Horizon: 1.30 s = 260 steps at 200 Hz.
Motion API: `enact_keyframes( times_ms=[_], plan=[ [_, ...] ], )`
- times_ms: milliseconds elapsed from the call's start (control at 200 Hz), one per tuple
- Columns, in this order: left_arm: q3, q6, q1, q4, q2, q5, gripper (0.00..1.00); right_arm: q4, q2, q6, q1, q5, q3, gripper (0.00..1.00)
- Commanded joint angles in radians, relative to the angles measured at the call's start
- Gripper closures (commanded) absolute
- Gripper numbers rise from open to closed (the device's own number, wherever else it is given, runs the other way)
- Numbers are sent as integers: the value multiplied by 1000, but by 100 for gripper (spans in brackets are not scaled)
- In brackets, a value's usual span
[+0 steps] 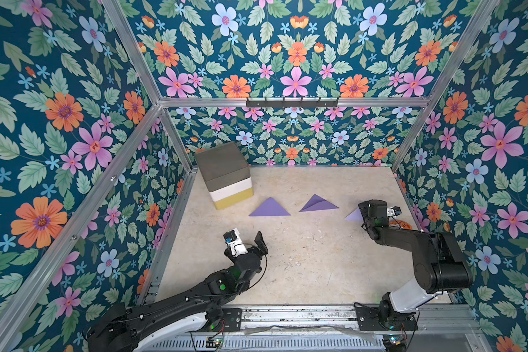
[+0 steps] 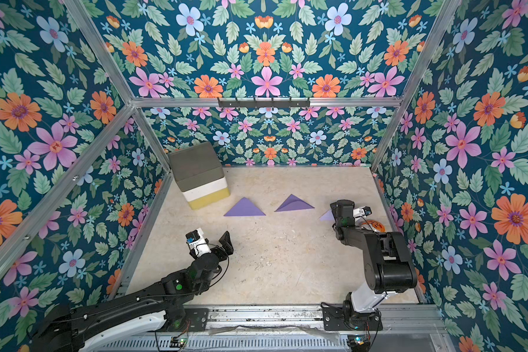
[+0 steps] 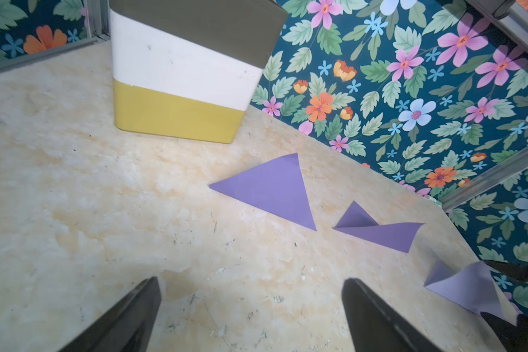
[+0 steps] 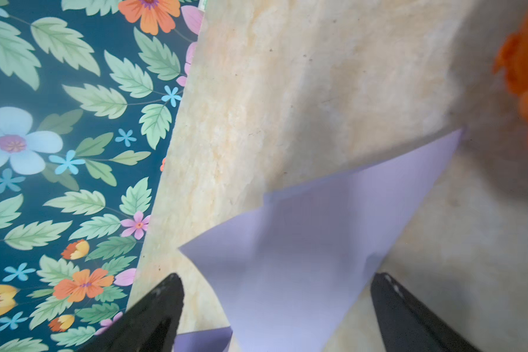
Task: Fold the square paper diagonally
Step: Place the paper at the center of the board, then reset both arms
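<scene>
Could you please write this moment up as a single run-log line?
left gripper: open, above table | right gripper: open, over loosely folded purple paper | two other folded triangles: lying on table, apart

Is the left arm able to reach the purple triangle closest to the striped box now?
Probably yes. The left gripper is open and faces that triangle across bare table; nothing stands between them, and the box sits off to one side.
</scene>
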Motion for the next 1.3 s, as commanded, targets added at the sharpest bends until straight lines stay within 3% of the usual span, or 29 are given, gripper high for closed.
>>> enact_keyframes(
  times_ms=[0,220,305,375,530,625,705,795,880,1100,1210,1295],
  plan=[
    [39,64,1,-35,22,-75,1,-76,-32,-35,1,-19,4,1],
    [109,193,17,-38,50,-141,1,-165,-127,-112,3,-99,33,1],
    [108,322,58,35,37,-129,1,-197,-205,-164,10,-139,42,1],
    [115,432,122,99,28,-74,1,-223,-280,-188,11,-186,55,1],
    [148,519,353,173,43,51,1,-257,-431,-351,13,-204,95,1],
    [161,563,440,197,85,-4,1,-245,-553,-402,14,-132,62,1],
    [158,658,491,264,139,-11,1,-117,-687,-470,13,-65,-48,1],
    [142,769,550,372,223,10,1,157,-835,-721,15,-96,-225,1],
    [150,765,613,407,304,46,1,345,-927,-880,18,-105,-375,1],
    [70,823,735,612,414,126,1,356,-792,-939,16,221,-449,1],
    [65,812,797,598,436,192,1,519,-679,-904,-8,266,-520,1],
    [60,839,827,647,500,207,1,608,-602,-935,-28,177,-555,1]
  ],
)
